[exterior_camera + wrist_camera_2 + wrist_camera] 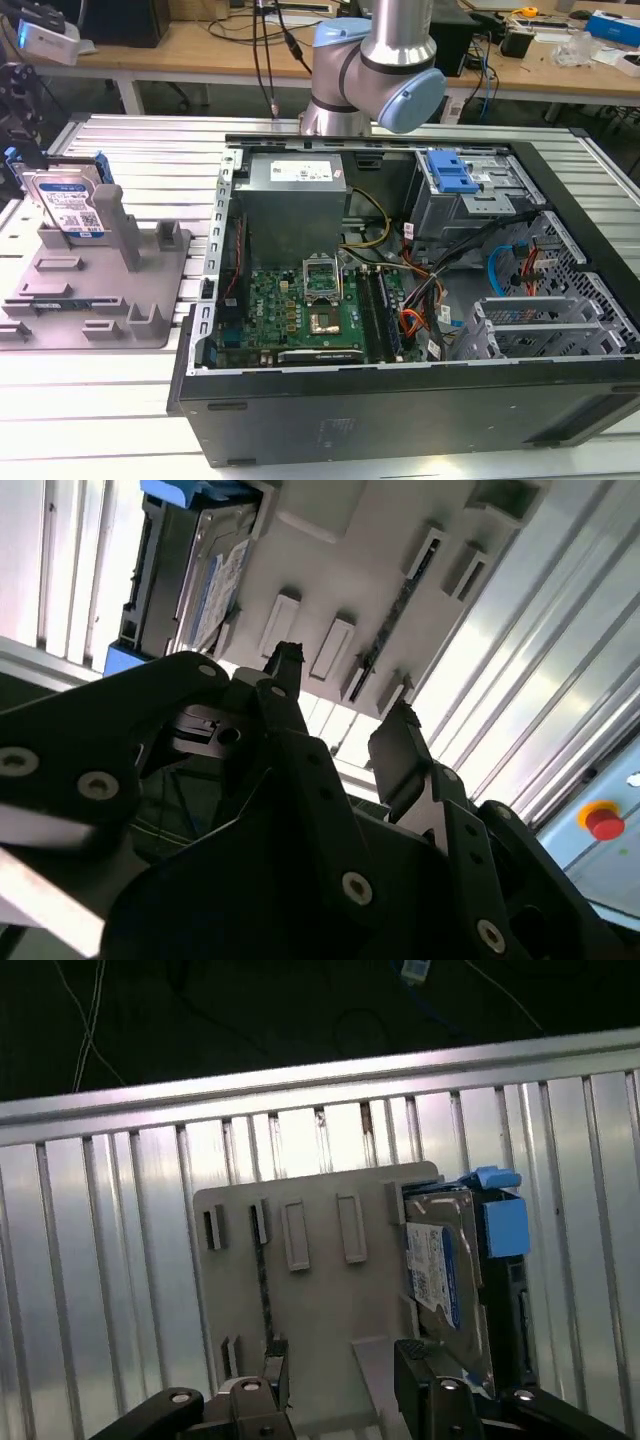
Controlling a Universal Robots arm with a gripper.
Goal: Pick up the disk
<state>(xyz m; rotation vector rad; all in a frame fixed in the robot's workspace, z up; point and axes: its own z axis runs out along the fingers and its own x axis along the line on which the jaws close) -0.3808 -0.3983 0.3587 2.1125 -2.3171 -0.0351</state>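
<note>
The disk (65, 205) is a silver hard drive with a white-and-blue label and blue side rails. It stands on edge at the back of a grey fixture (100, 290) at the exterior view's left. In both wrist views my gripper (342, 1365) (345, 705) is open, with nothing between its black fingers. It hangs above the fixture (320, 1300) (340, 570), beside the disk (440, 1270) (215, 575) and not touching it. The arm's blue-capped joints (375, 60) rise behind the computer case.
An open black computer case (400, 400) lies on the ribbed metal table (120, 400), its motherboard, cables and blue drive-bay latch (450, 172) exposed. Upright posts stand on the fixture. A red button (605, 822) sits off the table. Cluttered benches stand behind.
</note>
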